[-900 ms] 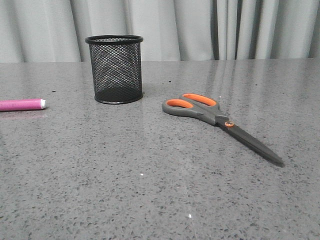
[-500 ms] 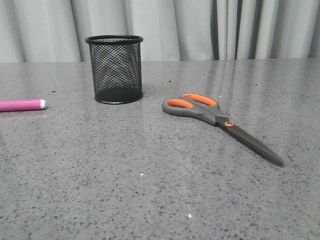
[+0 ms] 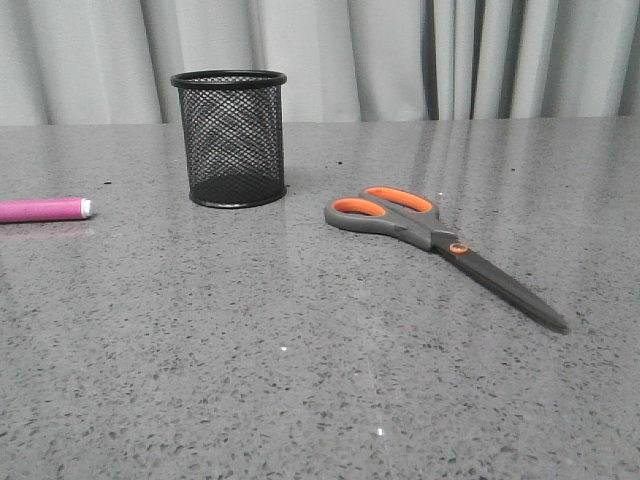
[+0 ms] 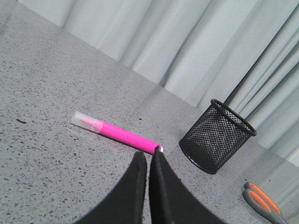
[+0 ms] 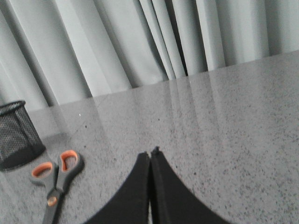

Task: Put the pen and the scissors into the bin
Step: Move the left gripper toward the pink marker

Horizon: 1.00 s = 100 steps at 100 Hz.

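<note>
The black mesh bin stands upright at the back left of the grey table. The magenta pen lies flat at the far left edge of the front view; the left wrist view shows its whole length with a clear cap. The scissors lie closed to the right of the bin, orange-lined handles toward it. My left gripper is shut and empty, well back from the pen. My right gripper is shut and empty, to the right of the scissors. Neither arm shows in the front view.
Grey curtains hang behind the table's far edge. The bin also shows in the left wrist view and at the edge of the right wrist view. The speckled table surface spreads in front.
</note>
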Each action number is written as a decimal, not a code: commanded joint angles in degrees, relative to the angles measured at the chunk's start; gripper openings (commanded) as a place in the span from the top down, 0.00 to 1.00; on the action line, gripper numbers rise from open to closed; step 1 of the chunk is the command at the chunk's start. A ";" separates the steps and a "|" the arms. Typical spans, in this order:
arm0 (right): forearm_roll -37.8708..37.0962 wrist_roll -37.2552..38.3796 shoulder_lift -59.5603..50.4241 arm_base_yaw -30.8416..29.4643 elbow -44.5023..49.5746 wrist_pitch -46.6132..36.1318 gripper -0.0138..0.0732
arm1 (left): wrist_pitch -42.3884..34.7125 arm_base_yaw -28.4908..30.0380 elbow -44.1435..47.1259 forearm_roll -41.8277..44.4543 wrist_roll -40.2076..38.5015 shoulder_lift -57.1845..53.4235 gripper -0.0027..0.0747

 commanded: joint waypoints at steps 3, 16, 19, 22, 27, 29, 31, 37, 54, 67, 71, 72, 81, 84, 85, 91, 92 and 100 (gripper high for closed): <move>7.23 -0.13 -1.12 -0.34 0.84 -7.22 0.92 | -2.58 0.14 2.49 -0.85 -0.36 -1.81 0.99; 11.75 -0.13 -1.12 -0.34 0.84 -6.67 0.92 | -2.58 0.14 2.49 -4.14 -0.36 -1.81 0.99; 11.75 -0.13 -1.12 -0.34 0.84 -6.34 0.92 | -2.58 0.14 2.49 -5.09 -0.36 -1.81 0.99; 11.75 -0.13 -1.12 -0.34 0.84 -5.98 0.92 | -2.58 0.14 2.49 -6.37 -0.36 -1.81 0.99; 11.75 -0.13 -1.12 -0.34 0.84 -5.96 0.92 | -2.42 0.14 2.49 -7.56 -0.36 -1.81 0.99; 11.75 -0.13 -1.12 -0.34 0.84 -6.13 0.92 | -2.29 0.14 2.49 -7.86 -0.36 -1.81 0.99; 11.75 -0.13 -1.12 -0.34 0.84 -6.19 0.92 | -2.28 0.14 2.49 -7.97 -0.36 -1.81 0.99; 11.75 -0.13 -1.12 -0.34 0.84 -6.19 0.92 | -2.05 0.14 2.49 -8.23 -0.36 -1.81 0.99; 13.91 -0.13 -1.02 -0.34 0.72 -4.59 0.92 | 0.25 0.14 2.49 -14.75 -0.36 -1.81 0.99; 14.33 -0.13 -1.02 -0.34 -1.83 -2.15 0.92 | 3.06 0.14 2.23 -16.05 -0.36 -1.81 0.99; 14.33 -0.13 -1.02 -0.34 -3.07 -1.15 0.92 | 4.30 0.14 1.79 -16.54 -0.36 -1.81 0.99; 14.33 -0.13 -1.02 -0.34 -3.29 -0.81 0.92 | 4.47 0.14 1.60 -16.68 -0.36 -1.81 0.99; 14.33 -0.13 -0.55 -0.34 -6.41 2.92 0.92 | 5.66 0.14 -0.18 -18.82 -0.36 -1.81 0.99; 14.33 -0.13 -0.36 -0.34 -7.52 4.42 0.92 | 5.78 0.14 -1.38 -18.82 -0.36 -1.81 0.99; 14.33 -0.13 -0.39 -0.34 -8.07 5.15 0.92 | 5.89 0.14 -1.65 -18.82 -0.36 -1.81 0.99; 14.33 -0.13 0.37 -0.34 -10.25 7.48 0.92 | 6.27 0.14 -4.44 -18.00 1.11 -1.81 0.99; 14.33 -0.13 0.48 -0.34 -10.77 7.94 0.92 | 6.55 0.14 -4.79 -17.67 1.42 -1.78 0.99; 14.21 -1.32 1.82 -0.34 -13.32 9.35 0.92 | 8.57 0.14 -9.33 -14.94 6.16 -1.06 0.99</move>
